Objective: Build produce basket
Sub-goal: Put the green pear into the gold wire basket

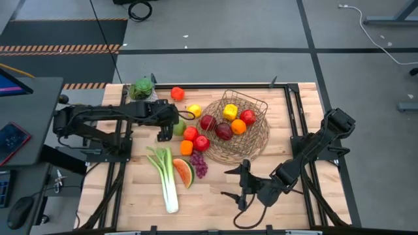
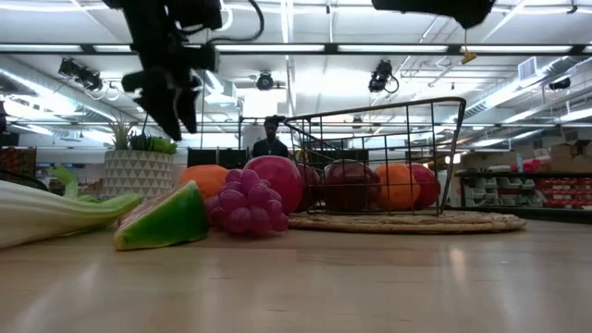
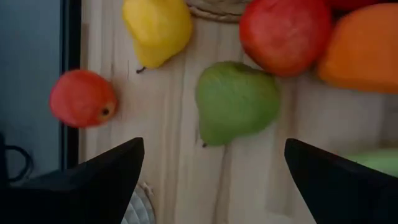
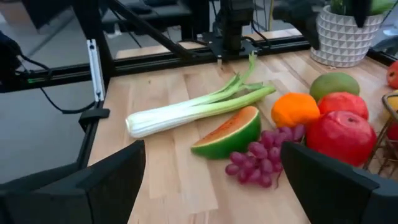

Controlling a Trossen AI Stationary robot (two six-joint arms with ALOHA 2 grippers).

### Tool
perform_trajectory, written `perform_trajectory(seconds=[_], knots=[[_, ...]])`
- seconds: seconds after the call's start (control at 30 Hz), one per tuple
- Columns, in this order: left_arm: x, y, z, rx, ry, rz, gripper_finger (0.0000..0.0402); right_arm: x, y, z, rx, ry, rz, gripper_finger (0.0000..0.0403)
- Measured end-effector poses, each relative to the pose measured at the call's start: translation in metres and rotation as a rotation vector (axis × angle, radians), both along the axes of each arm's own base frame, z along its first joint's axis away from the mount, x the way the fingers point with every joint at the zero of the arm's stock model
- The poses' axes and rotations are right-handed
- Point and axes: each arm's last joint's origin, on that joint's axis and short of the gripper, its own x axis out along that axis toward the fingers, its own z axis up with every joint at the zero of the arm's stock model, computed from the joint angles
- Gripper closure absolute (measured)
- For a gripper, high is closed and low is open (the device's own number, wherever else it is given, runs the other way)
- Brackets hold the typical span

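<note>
The brown wire basket (image 1: pixel 258 147) stands right of the table's centre and holds a lemon (image 1: pixel 230 111), an orange and red apples. Loose produce lies to its left: a green pear (image 3: pixel 236 102), a yellow pear (image 3: pixel 158 25), a small red fruit (image 3: pixel 83 98), red apples (image 1: pixel 196 138), an orange (image 1: pixel 186 147), grapes (image 1: pixel 199 164), a watermelon slice (image 1: pixel 185 172) and a leek (image 1: pixel 166 177). My left gripper (image 1: pixel 168 126) hovers open, pointing down, just above and left of the green pear. My right gripper (image 1: pixel 230 183) stands open near the front edge, facing the watermelon slice (image 4: pixel 227 134) and grapes (image 4: pixel 261 155).
A green plant in a white patterned pot (image 1: pixel 142 89) stands at the far left corner. Black frame rails (image 1: pixel 295 117) run along the table's left and right sides. Bare wood (image 1: pixel 209 209) lies between the leek and my right gripper.
</note>
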Motion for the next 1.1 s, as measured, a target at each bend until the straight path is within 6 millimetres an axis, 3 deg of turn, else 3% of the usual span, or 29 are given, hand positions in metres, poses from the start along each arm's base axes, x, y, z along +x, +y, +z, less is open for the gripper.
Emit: perform_trajectory(seconds=[0.2,0.63,0.87,1.1], knots=[[0.005,0.008,-0.016,0.01,0.125,-0.052,0.0005,-0.007,-0.001,-0.012,0.026,-0.062,0.027,0.0027],[0.015,0.03,-0.03,0.091,0.234,-0.226,0.0005,-0.01,0.002,-0.014,-0.006,-0.052,0.046,0.0028],[0.017,0.043,-0.041,0.03,0.251,-0.234,0.0005,-0.01,0.002,-0.014,-0.01,-0.05,0.047,0.0028],[0.026,0.048,-0.067,-0.086,0.305,-0.227,0.0005,-0.01,0.002,-0.013,-0.006,-0.058,0.047,0.0028]])
